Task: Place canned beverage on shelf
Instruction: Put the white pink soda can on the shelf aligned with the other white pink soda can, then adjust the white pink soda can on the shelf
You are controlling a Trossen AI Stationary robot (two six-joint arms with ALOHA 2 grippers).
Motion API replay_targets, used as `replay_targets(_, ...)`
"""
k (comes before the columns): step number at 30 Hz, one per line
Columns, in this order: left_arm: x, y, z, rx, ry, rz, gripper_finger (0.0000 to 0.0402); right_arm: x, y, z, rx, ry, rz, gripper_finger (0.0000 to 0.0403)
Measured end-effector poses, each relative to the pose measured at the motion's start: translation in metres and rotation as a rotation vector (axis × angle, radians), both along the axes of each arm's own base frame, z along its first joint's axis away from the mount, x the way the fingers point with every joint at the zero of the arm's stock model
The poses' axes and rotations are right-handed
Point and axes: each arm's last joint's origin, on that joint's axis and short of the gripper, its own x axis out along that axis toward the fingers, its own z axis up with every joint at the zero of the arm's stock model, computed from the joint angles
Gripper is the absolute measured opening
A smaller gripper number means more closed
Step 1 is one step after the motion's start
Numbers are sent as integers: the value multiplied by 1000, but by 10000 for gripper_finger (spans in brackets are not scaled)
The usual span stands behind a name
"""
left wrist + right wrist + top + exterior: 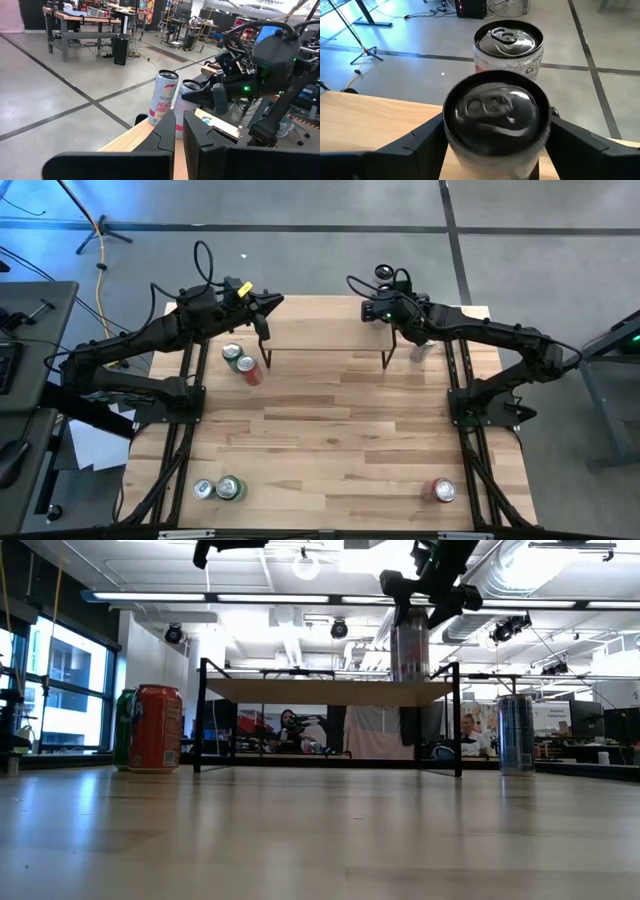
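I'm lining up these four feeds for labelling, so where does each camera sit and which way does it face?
High view: overhead, straight down on the table, shelf and both arms.
Low view: table height, looking level under the shelf into the room; arms enter from above.
Left wrist view: on the left arm, past its shut hand toward two cans and the right arm.
Right wrist view: on the right arm, down on a dark-topped can between its fingers.
Shared: the two wrist views both show the white can beyond.

Light-wood shelf (325, 325) on thin black legs: upper centre of the high view, on the wooden table (330, 440).
Red and green cans (241, 362): just left of it.
Slim silver can (409, 652): on its right end.
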Motion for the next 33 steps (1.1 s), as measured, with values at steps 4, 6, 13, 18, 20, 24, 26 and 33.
replay_targets(4,0,0,0,0,0,0,0,0,0,0,1,-2,3,291)
replay_targets(6,0,0,0,0,0,0,0,0,0,0,7,-4,10,292)
replay_targets(13,0,0,0,0,0,0,0,-2,2,3,16,-16,32,294)
replay_targets(18,0,0,0,0,0,0,0,-8,4,10,3,-24,41,295)
replay_targets(20,0,0,0,0,0,0,0,-10,5,12,0,-34,40,295)
replay_targets(24,0,0,0,0,0,0,0,-14,5,16,-11,-44,33,295)
replay_targets(26,0,0,0,0,0,0,0,-16,6,18,-15,-54,33,296)
replay_targets(33,0,0,0,0,0,0,0,-21,8,28,-33,-113,37,296)
